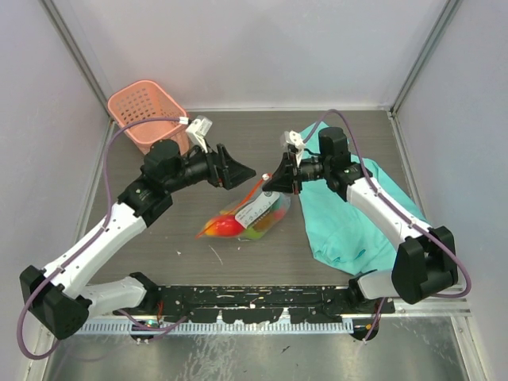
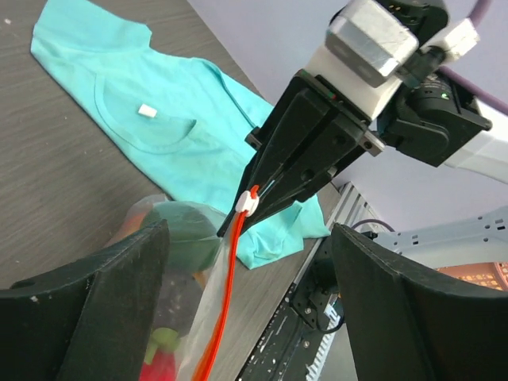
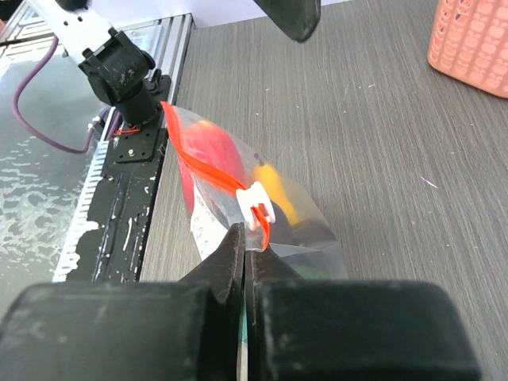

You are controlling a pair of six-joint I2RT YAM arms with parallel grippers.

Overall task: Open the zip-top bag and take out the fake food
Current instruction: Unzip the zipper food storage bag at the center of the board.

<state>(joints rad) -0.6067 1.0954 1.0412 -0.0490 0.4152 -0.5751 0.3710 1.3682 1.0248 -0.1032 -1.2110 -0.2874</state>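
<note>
The zip-top bag (image 1: 248, 214) hangs in the air between the arms. Its red-orange zip strip (image 2: 222, 309) runs up to the white slider (image 2: 248, 203). My right gripper (image 3: 244, 238) is shut on the bag's top edge, just beside the slider (image 3: 258, 205). Through the plastic show pieces of fake food (image 1: 226, 226): red (image 3: 202, 151), orange (image 3: 274, 186) and green (image 2: 186, 230). My left gripper (image 1: 238, 171) hovers open just left of the held end. Its fingers (image 2: 95, 294) are short of the strip.
A pink basket (image 1: 147, 111) stands at the back left behind the left arm. A teal cloth (image 1: 349, 218) lies spread under the right arm. The black mounting rail (image 1: 254, 302) runs along the near edge.
</note>
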